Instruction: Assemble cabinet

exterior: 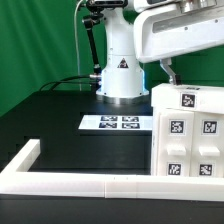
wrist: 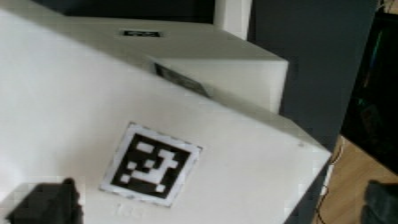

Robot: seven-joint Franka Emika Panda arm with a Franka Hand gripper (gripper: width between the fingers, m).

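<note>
Nearest you in the exterior view runs the long low white border rail point(exterior: 90, 186), crossing the front of the scene and turning back along the exterior view's left. Behind it spreads the black tabletop point(exterior: 50, 115), with a green backdrop point(exterior: 35, 40) rising past its far edge.

The cabinet point(exterior: 190, 135) is the largest loose thing you have here: a white blocky box standing on the tabletop at the exterior view's right, just behind the rail, its front showing four square black-and-white tags and its top carrying another. The arm's white casing point(exterior: 180, 30) hangs directly above it, and the arm's base point(exterior: 120, 72) sits at the back of the tabletop, near the middle.

Between the base and the cabinet lies the marker board point(exterior: 112, 123), flat on the tabletop, reaching up to the cabinet's side.

In the wrist view you are looking closely at the cabinet point(wrist: 196, 110), its white panels filling most of the picture, one tag large and sharp-edged on the near face. A dark finger point(wrist: 45, 205) of the tool point(wrist: 54, 207) shows at the picture's edge, against the white surface. The tool is spread wide open.
</note>
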